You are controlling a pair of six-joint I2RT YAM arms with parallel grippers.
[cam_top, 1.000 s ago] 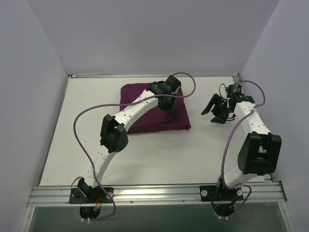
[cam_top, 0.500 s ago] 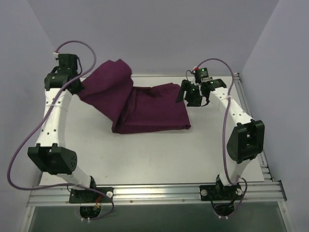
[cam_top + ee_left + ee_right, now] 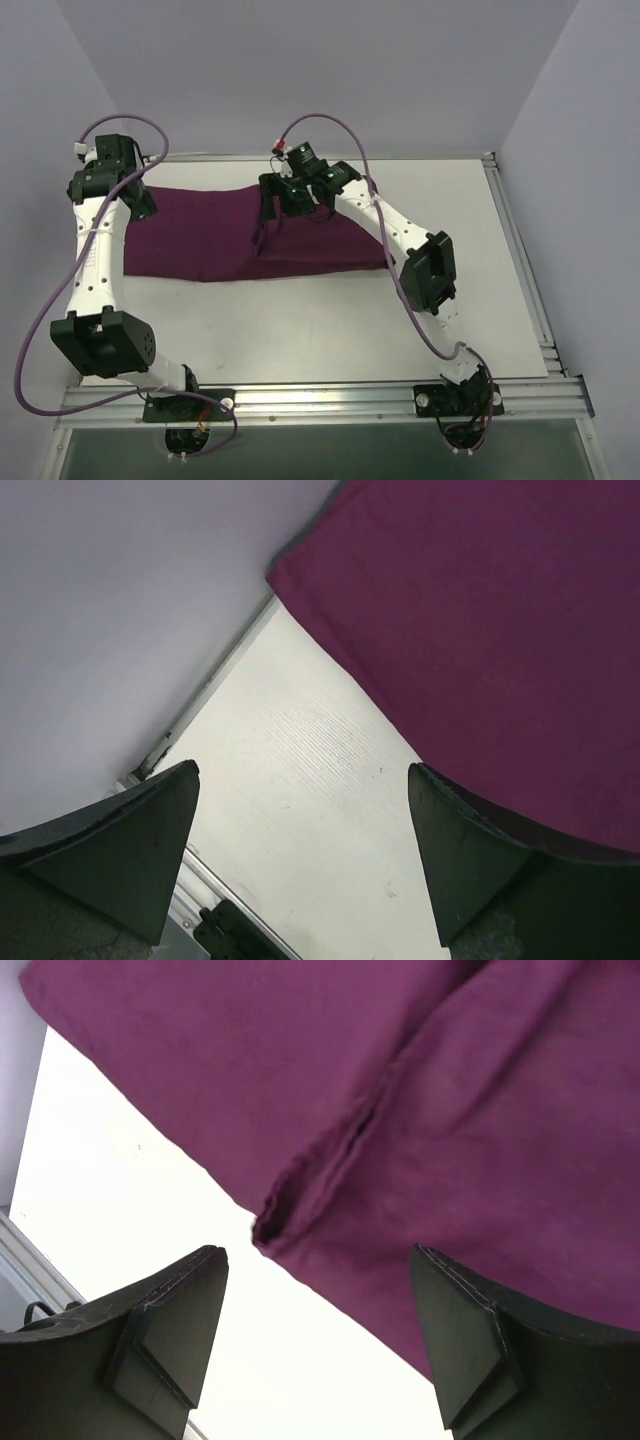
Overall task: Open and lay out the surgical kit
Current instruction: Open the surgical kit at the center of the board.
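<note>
Top external view is showing the cloth wrap [image 3: 200, 240] lying across the far side of the table [image 3: 300, 320], one flap lying flat leftward, the rest sitting folded. Unwrapping is looking barely begun; any tray or instruments are hiding underneath. Outward, the left gripper [image 3: 303, 773] is hanging spread, empty, beside the flap's corner; the right gripper [image 3: 318, 1255] is hovering spread over a fold.

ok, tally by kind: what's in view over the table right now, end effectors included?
Purple cloth wrap: 1
End effectors: 2 (left end effector, right end effector, both open and empty)
Total: 3
</note>
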